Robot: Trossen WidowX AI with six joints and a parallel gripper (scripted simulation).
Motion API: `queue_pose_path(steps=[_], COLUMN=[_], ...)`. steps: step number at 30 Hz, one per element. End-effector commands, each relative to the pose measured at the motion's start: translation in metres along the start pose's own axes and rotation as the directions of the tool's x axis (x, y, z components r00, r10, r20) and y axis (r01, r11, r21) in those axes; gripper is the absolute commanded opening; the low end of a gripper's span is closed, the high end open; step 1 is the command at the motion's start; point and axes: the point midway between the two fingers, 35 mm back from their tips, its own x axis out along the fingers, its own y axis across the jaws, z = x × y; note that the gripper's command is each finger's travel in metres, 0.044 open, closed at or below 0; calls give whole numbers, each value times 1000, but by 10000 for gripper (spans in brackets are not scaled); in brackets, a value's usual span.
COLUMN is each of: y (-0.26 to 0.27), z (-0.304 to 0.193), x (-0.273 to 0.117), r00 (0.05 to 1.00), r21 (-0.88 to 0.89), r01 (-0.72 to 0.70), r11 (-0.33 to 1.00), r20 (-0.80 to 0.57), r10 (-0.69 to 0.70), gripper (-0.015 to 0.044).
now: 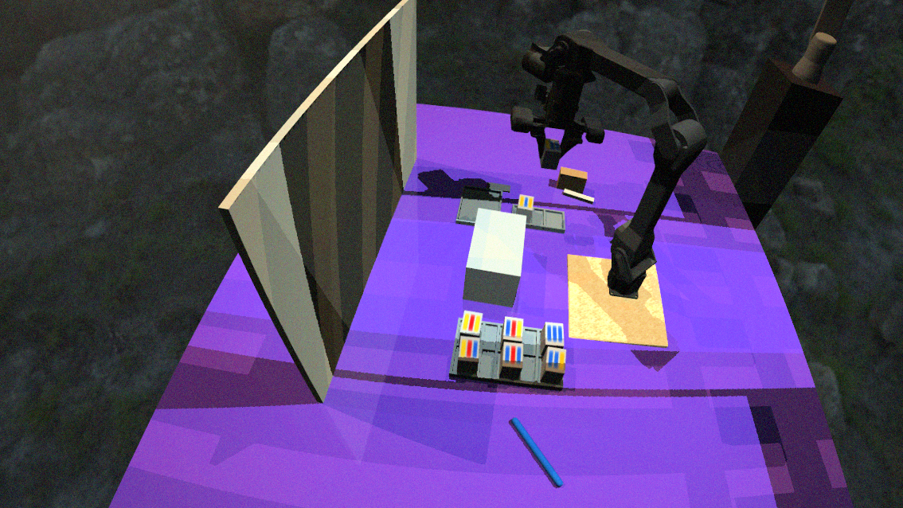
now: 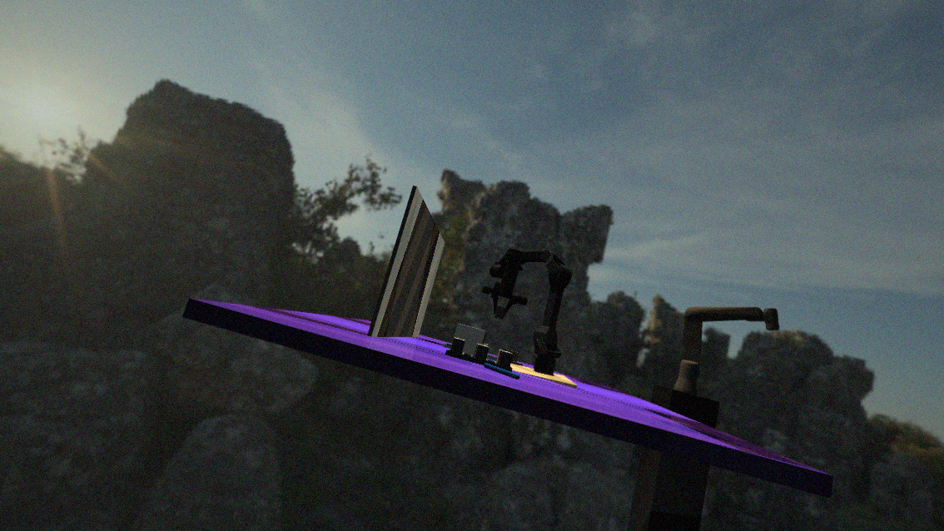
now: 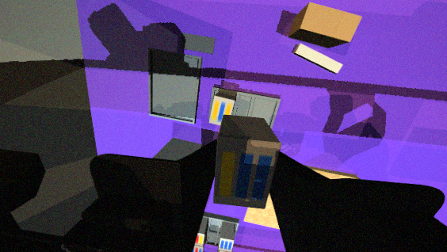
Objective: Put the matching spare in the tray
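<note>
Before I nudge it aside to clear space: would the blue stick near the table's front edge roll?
Probably: the blue stick looks round and thin, lying flat, so it may roll sideways. It appears straight, likely stiff.

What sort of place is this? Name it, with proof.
Seemingly an outdoor parts-sorting bench: a purple table set among rocky crags under open sky, a rack of colour-striped spares, and a gray tray below the arm's claw, which grips one striped block.

You have a small dark unit point(image 3: 246, 162) clamped in the jaws, raised off the tabletop, its label showing one yellow and two blue bars. The grey tray point(image 3: 174, 89) lies flat with nothing in it. Six striped spares point(image 1: 508, 344) sit in their rack.
</note>
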Motion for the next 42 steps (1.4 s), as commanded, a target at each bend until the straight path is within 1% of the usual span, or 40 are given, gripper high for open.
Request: queue_pose_path(steps=[1, 14, 27, 42], y=[16, 71, 127, 131], z=[4, 16, 18, 19], x=[-1, -1, 8, 15], r00=[1000, 1000, 1000, 1000], r21=[5, 17, 30, 31], r01=[-1, 1, -2, -2], r11=[1000, 1000, 1000, 1000], r20=[3, 11, 19, 19], r10=[1, -1, 2, 2], gripper=[0, 0, 0, 0])
